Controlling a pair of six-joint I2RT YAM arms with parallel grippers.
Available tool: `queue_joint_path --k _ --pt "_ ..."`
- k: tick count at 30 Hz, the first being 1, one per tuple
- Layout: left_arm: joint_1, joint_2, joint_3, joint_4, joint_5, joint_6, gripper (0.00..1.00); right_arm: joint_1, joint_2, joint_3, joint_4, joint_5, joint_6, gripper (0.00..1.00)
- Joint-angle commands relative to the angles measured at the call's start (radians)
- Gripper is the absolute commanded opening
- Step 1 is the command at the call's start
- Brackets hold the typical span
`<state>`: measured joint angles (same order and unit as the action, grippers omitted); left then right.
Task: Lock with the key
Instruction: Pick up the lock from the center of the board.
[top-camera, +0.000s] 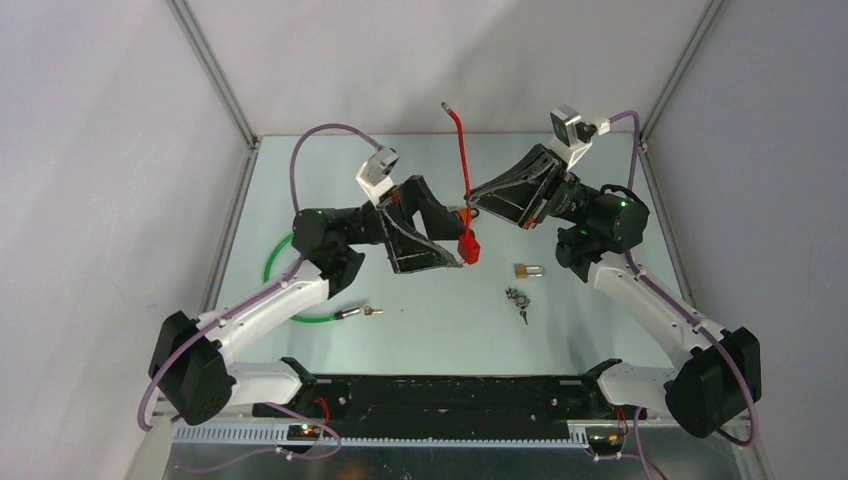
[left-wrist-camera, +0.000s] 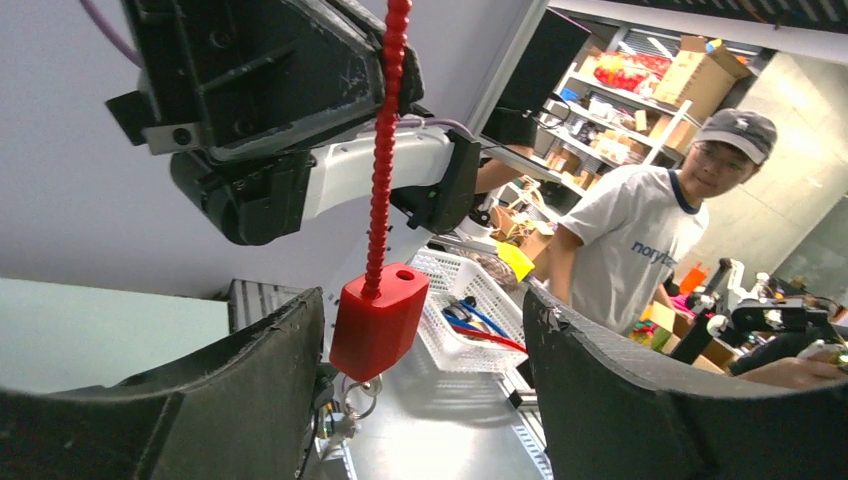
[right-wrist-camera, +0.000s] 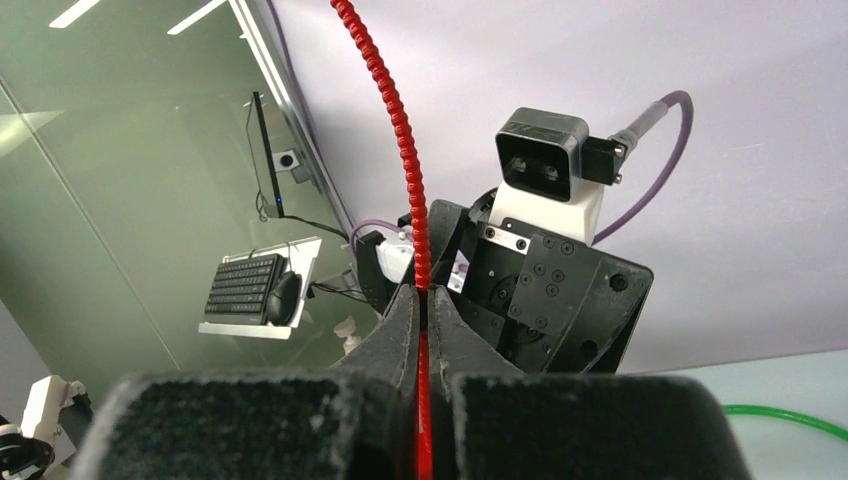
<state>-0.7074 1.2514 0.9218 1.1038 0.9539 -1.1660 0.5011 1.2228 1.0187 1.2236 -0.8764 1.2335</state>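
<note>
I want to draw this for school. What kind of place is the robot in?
Probably a robotics lab or workshop. The robot arms sit at a table with white walls; beyond it are shelves full of boxes, a man in a cap, and a keyboard by a monitor.

Left gripper (left-wrist-camera: 422, 300) gapes wide; right gripper (right-wrist-camera: 422, 298), jaws pressed tight, hangs just beyond the left pincer's mouth.
</note>
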Motion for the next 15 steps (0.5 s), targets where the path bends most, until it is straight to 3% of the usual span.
queue_joint_path --k 1,5,7,13,15 --pt "-0.046 0.028 0.042 0.098 0.021 -0.034 0.76 0.005 -0.003 0.025 0.074 0.038 0.029 0.0" --pt "-0.06 0.051 0.052 0.099 0.019 -0.03 0.73 0.006 -0.002 0.027 0.077 0.037 0.034 0.0" --pt "-0.062 0.053 0.055 0.1 0.02 -0.027 0.66 0.007 -0.001 0.027 0.079 0.037 0.037 0.0" --pt "-0.067 0.059 0.07 0.101 0.025 -0.027 0.4 0.007 0.003 0.026 0.088 0.037 0.046 0.0" --pt "-0.068 0.062 0.073 0.102 0.023 -0.027 0.24 0.006 0.006 0.027 0.087 0.033 0.047 0.0"
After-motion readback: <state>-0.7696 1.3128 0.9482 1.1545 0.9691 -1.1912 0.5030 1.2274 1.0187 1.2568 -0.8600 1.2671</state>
